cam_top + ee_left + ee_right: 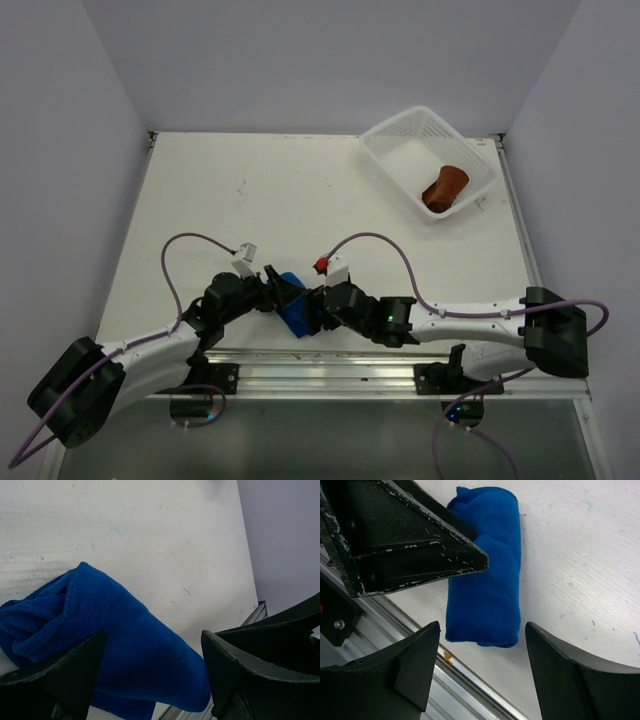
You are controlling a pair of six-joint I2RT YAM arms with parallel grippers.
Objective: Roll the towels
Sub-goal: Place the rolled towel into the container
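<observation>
On the table [250, 200], the basket [392, 150], well away from the near rail [330, 365], holds the rust-brown towel [446, 187], while the blue towel [296, 316] lies rolled just beside that rail, its long axis pointing away from it, flanked equally closely by the left gripper [272, 286] and right gripper [322, 298], both spread and gripping nothing.

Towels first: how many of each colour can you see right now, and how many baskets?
Blue towel: 1
Rust-brown towel: 1
White mesh basket: 1
Total: 3

Blue towel [130, 640] partly behind left claw [152, 636]
</observation>
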